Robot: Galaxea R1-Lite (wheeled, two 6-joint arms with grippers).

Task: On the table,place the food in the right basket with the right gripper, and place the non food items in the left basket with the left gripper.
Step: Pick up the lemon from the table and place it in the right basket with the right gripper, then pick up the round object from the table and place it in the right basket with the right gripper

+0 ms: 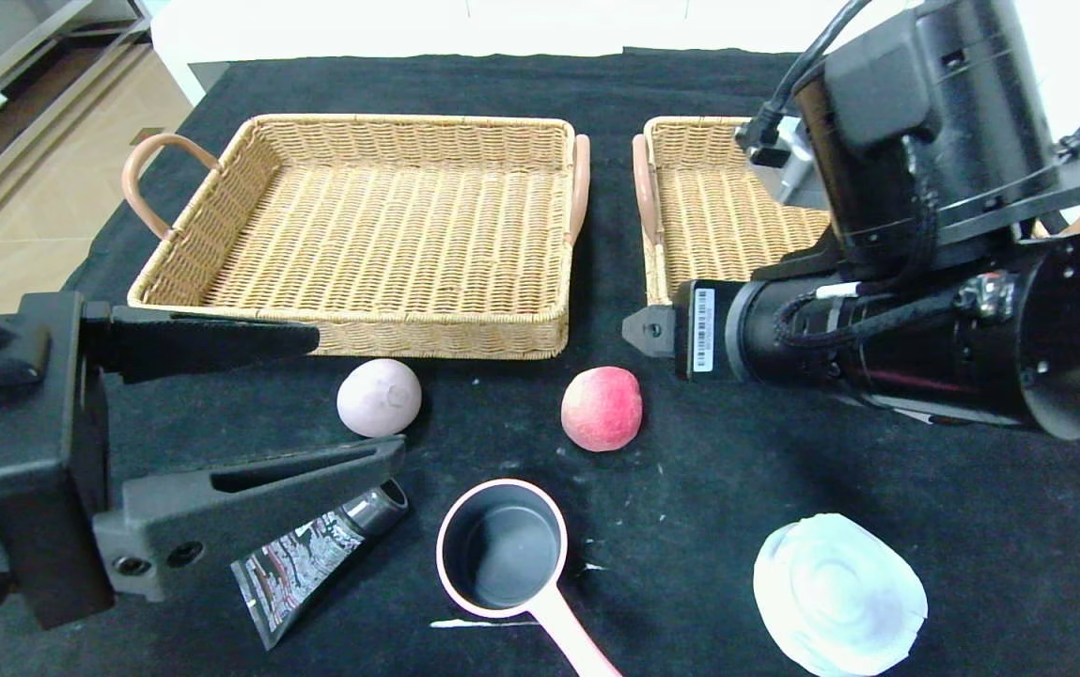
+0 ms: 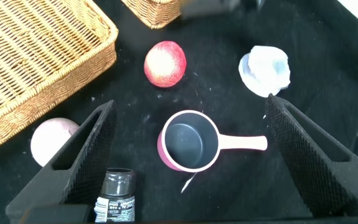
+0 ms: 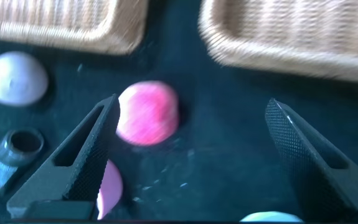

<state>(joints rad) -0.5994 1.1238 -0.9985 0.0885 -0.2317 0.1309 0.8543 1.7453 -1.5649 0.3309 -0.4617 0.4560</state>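
Left hand gapes above the tube; both baskets lie empty

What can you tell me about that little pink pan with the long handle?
The pink pan is a small round saucepan with a pink outside and rim and a dark grey inside that looks empty. It seems to be plastic or coated metal. A straight pink handle runs from the bowl toward the robot and out of the head view. It stands upright on the black cloth of the table, in front of the red-pink peach, with the black tube on its left. Nothing touches it.
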